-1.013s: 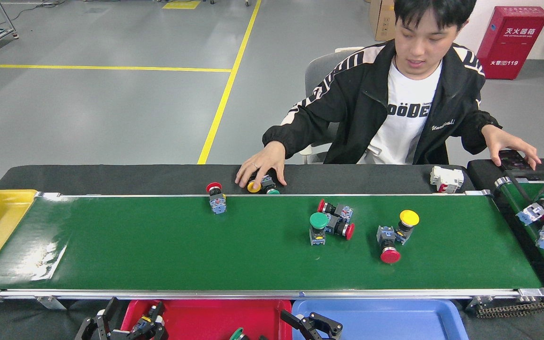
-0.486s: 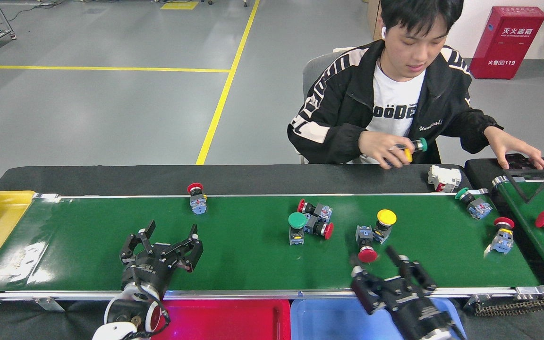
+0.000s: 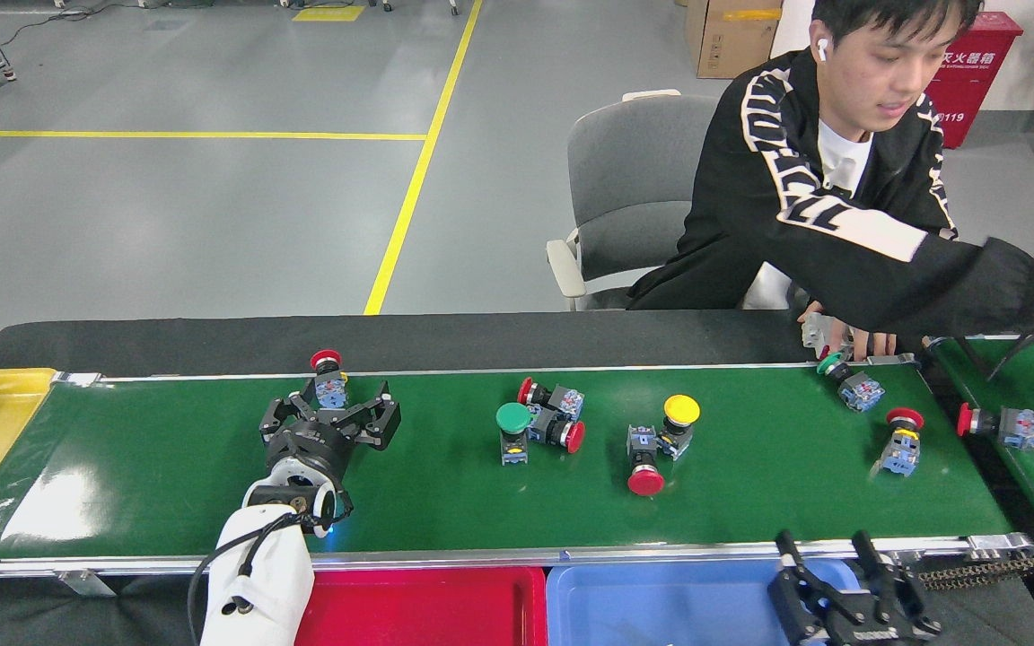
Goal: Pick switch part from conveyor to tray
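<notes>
Grey factory flooring with yellow painted lines stretches behind the long glossy dark-green conveyor (image 3: pixel 445 502) with silver side rails, which runs across a black-covered desk (image 3: pixel 167 336). Over the belt's left part, the left gripper (image 3: pixel 330 414) has its black fingers spread wide, one to each side of a small red-capped switch part with a blue-grey body (image 3: pixel 328 379) that stands just beyond the fingertips near the far rail; whether they touch it cannot be told. Its white-sleeved arm (image 3: pixel 257 574) rises from the near edge and reaches straight forward over the belt. Right of this gripper lie a green-capped and two red-capped switch parts in a cluster (image 3: pixel 539 423), then a yellow-capped and red-capped pair (image 3: pixel 656 440). Below it, at the near edge, sits the shallow bright-red plastic tray (image 3: pixel 427 610), beside a blue plastic tray (image 3: pixel 661 606). The right gripper (image 3: pixel 827 547) hovers low over the blue tray's right end, its two black fingers apart and empty. A person in a black jacket (image 3: pixel 804 206) sits across the desk.
</notes>
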You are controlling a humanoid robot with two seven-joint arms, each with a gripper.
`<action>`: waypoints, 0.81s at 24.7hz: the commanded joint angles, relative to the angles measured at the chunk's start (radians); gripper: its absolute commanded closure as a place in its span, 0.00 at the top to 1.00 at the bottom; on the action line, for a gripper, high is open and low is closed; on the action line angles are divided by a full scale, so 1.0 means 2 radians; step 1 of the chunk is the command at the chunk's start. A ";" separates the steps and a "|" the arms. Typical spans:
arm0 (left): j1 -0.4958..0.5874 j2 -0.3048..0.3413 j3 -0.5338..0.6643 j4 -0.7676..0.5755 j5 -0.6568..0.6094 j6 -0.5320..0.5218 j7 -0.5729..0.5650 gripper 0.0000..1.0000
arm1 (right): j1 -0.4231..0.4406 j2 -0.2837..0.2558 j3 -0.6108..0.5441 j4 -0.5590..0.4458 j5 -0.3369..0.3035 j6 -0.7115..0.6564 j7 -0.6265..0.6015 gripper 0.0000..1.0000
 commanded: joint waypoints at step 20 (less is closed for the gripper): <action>-0.092 0.069 -0.020 0.176 0.028 0.015 0.059 0.11 | -0.282 0.023 0.232 0.309 -0.021 0.258 0.028 0.92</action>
